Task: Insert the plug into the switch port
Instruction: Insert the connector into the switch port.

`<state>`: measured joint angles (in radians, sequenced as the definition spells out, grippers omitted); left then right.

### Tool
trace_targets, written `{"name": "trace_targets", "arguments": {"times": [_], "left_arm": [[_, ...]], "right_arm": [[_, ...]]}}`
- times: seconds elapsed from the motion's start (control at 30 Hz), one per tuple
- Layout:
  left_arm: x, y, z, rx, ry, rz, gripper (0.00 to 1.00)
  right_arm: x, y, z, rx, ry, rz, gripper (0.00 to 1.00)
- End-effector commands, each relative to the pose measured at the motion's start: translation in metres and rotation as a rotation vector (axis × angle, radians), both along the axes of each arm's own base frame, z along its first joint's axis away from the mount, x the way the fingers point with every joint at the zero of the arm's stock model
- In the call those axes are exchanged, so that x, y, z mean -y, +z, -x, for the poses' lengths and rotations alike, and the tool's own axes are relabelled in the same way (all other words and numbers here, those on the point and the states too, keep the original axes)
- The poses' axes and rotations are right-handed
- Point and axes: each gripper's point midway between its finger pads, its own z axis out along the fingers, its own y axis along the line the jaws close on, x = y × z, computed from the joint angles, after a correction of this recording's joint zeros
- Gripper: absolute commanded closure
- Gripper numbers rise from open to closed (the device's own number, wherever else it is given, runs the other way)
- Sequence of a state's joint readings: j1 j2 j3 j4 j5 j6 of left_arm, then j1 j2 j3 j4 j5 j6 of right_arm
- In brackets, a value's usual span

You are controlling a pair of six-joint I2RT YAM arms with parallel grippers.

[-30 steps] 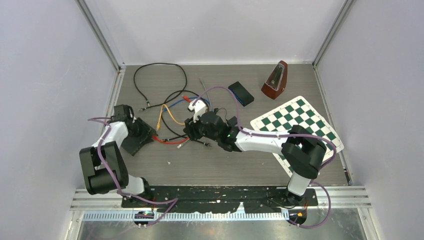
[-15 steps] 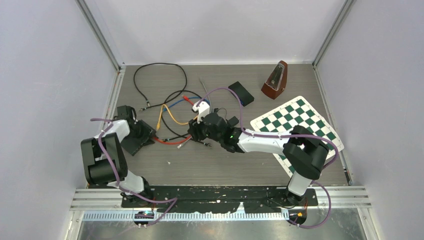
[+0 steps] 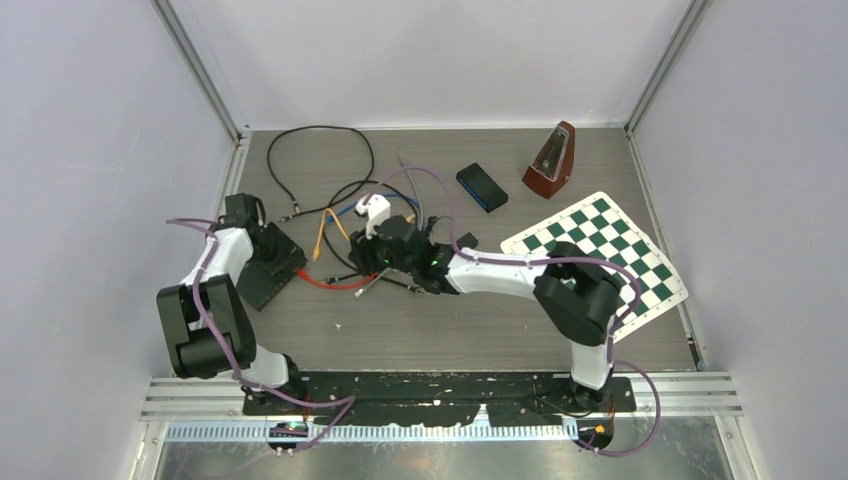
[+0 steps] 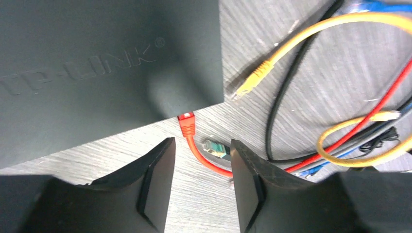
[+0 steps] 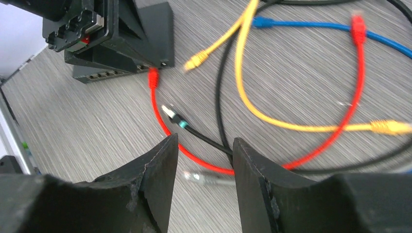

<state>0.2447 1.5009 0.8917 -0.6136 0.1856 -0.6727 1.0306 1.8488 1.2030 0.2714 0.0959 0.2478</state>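
Both stretched inward, left tool (image 4: 201,151) and right tool (image 5: 204,145) hang agape.

Enclosure: bench (image 3: 440,340) boxed in on three sides by plain panels.
Back wall (image 3: 430,60): white-grey, smooth, unmarked.
Left wall (image 3: 90,150) and right wall (image 3: 770,150): same pale finish with a faint lavender cast.
Back corners: one aluminium post on the left (image 3: 198,70) and one on the right (image 3: 665,70), both leaning outward in the overhead view.
Bench top: grey-brown wood-grain laminate; the wrist views show the grain as fine parallel streaks.
Near edge: ribbed metal rail (image 3: 690,392) across the full width.
Light: even and diffuse, shadows on the bench soft.
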Motion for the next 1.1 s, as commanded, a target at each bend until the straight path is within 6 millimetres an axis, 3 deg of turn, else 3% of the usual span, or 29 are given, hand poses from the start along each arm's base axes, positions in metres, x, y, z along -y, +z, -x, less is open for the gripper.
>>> {"name": "trace_targets", "arguments": {"times": [0.0, 0.03, 0.07, 0.1, 0.13, 0.17, 0.2, 0.23, 0.27, 0.3, 0.33, 0.37, 0.4, 0.57, 0.77, 0.93, 1.07], "left_arm": [[-0.031, 0.049, -0.012, 0.086, 0.047, -0.108, 0.51], [-0.041, 0.054, -0.012, 0.093, 0.072, -0.121, 0.51], [-0.052, 0.058, -0.013, 0.101, 0.103, -0.126, 0.51], [-0.061, 0.061, -0.015, 0.111, 0.129, -0.123, 0.51], [-0.071, 0.064, -0.016, 0.120, 0.158, -0.121, 0.52], [-0.080, 0.064, -0.018, 0.124, 0.182, -0.121, 0.52], [-0.088, 0.063, -0.020, 0.124, 0.200, -0.121, 0.53], [-0.094, 0.062, -0.021, 0.121, 0.216, -0.117, 0.53], [-0.099, 0.058, -0.024, 0.111, 0.228, -0.107, 0.54], [-0.103, 0.055, -0.026, 0.100, 0.234, -0.093, 0.54], [-0.107, 0.052, -0.029, 0.086, 0.238, -0.080, 0.54], [-0.110, 0.047, -0.031, 0.067, 0.239, -0.065, 0.55], [-0.111, 0.044, -0.034, 0.057, 0.233, -0.045, 0.56], [-0.122, 0.033, -0.051, -0.005, 0.224, 0.001, 0.60], [-0.127, 0.027, -0.069, -0.017, 0.206, 0.036, 0.64], [-0.119, 0.011, -0.065, -0.055, 0.193, 0.073, 0.67], [-0.110, 0.001, -0.059, -0.100, 0.164, 0.124, 0.71]], "right_arm": [[-0.049, 0.025, 0.001, 0.027, 0.029, -0.063, 0.48], [-0.057, 0.011, 0.003, 0.016, 0.041, -0.040, 0.49], [-0.068, 0.019, 0.001, 0.025, 0.049, -0.046, 0.49], [-0.076, 0.001, 0.004, 0.008, 0.059, -0.014, 0.49], [-0.086, 0.010, 0.003, 0.012, 0.064, -0.018, 0.50], [-0.094, -0.006, 0.006, 0.000, 0.074, 0.008, 0.51], [-0.102, 0.001, 0.005, 0.009, 0.077, 0.003, 0.51], [-0.108, -0.012, 0.008, 0.004, 0.084, 0.026, 0.51], [-0.114, -0.006, 0.005, 0.017, 0.077, 0.018, 0.51], [-0.119, -0.021, 0.007, 0.014, 0.082, 0.042, 0.51], [-0.124, -0.017, 0.004, 0.025, 0.073, 0.039, 0.51], [-0.127, -0.032, 0.004, 0.022, 0.076, 0.065, 0.51], [-0.134, -0.028, 0.003, 0.031, 0.075, 0.062, 0.51], [-0.153, -0.055, 0.001, 0.046, 0.101, 0.099, 0.52], [-0.159, -0.081, 0.004, 0.070, 0.114, 0.162, 0.52], [-0.153, -0.094, 0.003, 0.089, 0.086, 0.203, 0.54], [-0.155, -0.095, 0.006, 0.106, 0.093, 0.189, 0.66]]}}
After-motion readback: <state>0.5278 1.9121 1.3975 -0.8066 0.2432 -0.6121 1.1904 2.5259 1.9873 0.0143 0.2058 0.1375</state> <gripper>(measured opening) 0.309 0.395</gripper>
